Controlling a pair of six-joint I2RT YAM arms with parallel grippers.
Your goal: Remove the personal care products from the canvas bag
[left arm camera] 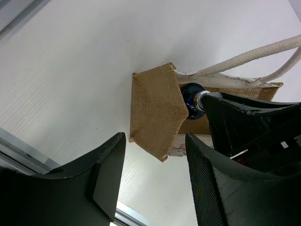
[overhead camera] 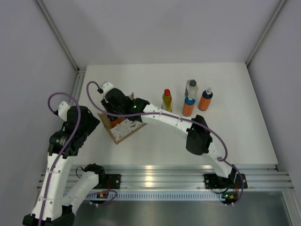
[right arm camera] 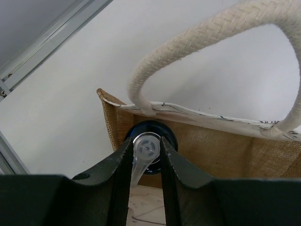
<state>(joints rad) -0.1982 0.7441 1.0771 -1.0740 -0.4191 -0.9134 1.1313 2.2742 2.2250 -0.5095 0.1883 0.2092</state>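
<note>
Pulling the fifth bottle is the step in hand. The yellow bottle (overhead camera: 166, 100), clear bottle (overhead camera: 191, 87), blue-capped orange (overhead camera: 188, 107) and white-capped orange (overhead camera: 205, 99) already stand on the table (overhead camera: 235, 136), well apart from the bag (overhead camera: 126, 128). Only the last bottle (right arm camera: 150, 127) sits inside, just behind the bag's narrow end wall.

Your right gripper (right arm camera: 147, 142) reaches into the bag's mouth, jaws pinched on the clear nozzle (right arm camera: 146, 153) above the dark cap. Your left gripper (left arm camera: 155, 137) stands open beside the bag, with that narrow end framed between its fingers. You cannot tell whether either finger touches the cloth.

Next you need a straight lift, and you should judge it with care. The nozzle is a slim hold, so the bottle may tilt or slip. One handle (right arm camera: 197, 37) arches over the jaws and could snag. The bag looks light and may rise with the bottle unless the left gripper steadies it. Then set the bottle near the other four.

From the top you get the count of bottles out, but the right wrist hides the bag's inside. The right wrist view best shows the pinch itself and the handle overhead. The left wrist view also shows the cap close to the end wall, with the right gripper's body above it
</note>
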